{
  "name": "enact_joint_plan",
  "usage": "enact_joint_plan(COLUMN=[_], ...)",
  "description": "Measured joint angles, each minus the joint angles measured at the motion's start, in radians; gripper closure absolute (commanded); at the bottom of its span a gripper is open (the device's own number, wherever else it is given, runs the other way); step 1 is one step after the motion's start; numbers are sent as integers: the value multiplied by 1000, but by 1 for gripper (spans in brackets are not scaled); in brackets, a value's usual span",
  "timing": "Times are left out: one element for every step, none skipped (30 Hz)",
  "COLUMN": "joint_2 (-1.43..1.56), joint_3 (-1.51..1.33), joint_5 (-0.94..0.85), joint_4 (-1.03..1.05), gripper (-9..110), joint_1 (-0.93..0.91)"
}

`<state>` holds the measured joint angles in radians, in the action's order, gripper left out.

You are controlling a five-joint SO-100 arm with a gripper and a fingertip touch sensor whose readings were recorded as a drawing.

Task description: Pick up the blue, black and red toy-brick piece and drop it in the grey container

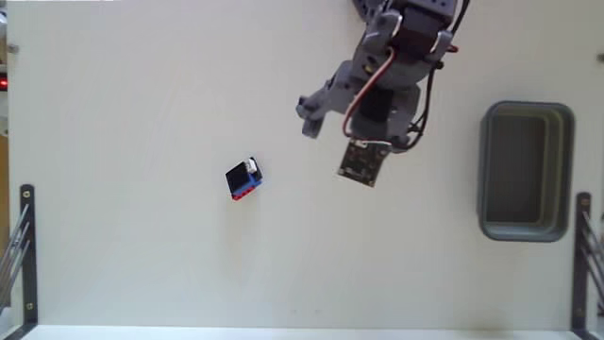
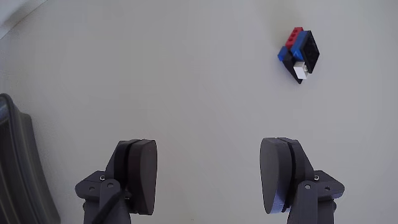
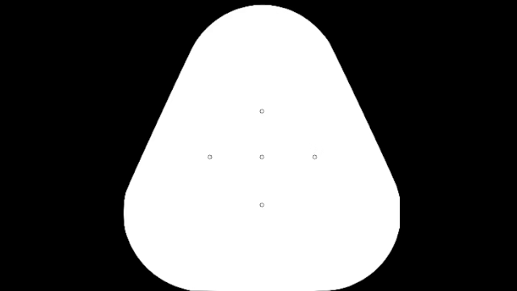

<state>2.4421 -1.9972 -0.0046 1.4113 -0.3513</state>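
The gripper [image 2: 211, 177] hangs with its fingers spread wide, holding nothing. The toy-brick piece [image 1: 244, 178] lies on the table [image 1: 142, 94], well apart from the grey container [image 1: 527, 171].

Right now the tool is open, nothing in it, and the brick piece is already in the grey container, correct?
Not quite. The fixed view shows the toy-brick piece on the bare table, well left of the grey container. The tool is open and holds nothing, as you said.

Table [image 1: 142, 94]: plain off-white surface, fills both fixed and wrist views. Black metal brackets stand at its lower corners in the fixed view, one left [image 1: 26, 247], one right [image 1: 582, 255]. Small red light [image 1: 3, 84] at the left edge.
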Motion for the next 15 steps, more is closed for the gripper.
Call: enact_joint_plan(joint_2=[0,0,0,0,0,0,0,0,0,0,0,0,0,0,0], joint_3=[0,0,0,0,0,0,0,0,0,0,0,0,0,0,0], joint_5=[0,0,0,2,2,0,0,0,0,0,2,2,0,0,0], joint_4=[0,0,0,0,0,0,0,0,0,0,0,0,0,0,0], gripper=[-9,-9,-9,-9,-9,-9,-9,-9,-9,-9,-9,-9,-9,-9,-9], joint_1=[-21,-41,-58,-69,-77,-89,-104,-123,-143,-158,-170,-178,-192,-209,-229])
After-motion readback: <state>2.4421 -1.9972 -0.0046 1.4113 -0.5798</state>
